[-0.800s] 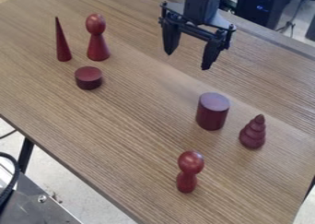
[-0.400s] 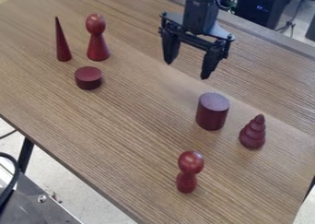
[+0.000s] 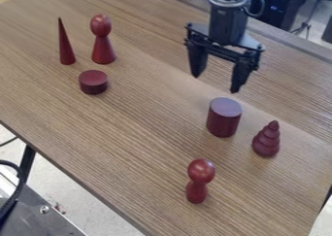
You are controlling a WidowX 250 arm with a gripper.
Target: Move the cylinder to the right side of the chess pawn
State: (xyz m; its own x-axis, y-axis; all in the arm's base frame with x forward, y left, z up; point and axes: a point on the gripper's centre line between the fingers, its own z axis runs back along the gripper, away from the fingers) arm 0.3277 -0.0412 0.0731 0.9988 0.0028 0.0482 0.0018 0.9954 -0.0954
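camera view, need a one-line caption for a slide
Open gripper above a wooden table, near a dark red cylinder standing among other turned pieces

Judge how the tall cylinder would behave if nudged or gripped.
The cylinder looks rigid, so it probably won't give under the fingers. Its smooth curved side might slip a little. Standing on a flat end, it would likely slide under a low push, but could roll if toppled.

Cylinder (image 3: 224,118) L of tree (image 3: 266,143) (nr it), behind front pawn (image 3: 200,174); disc (image 3: 93,83) before rear pawn (image 3: 102,45)
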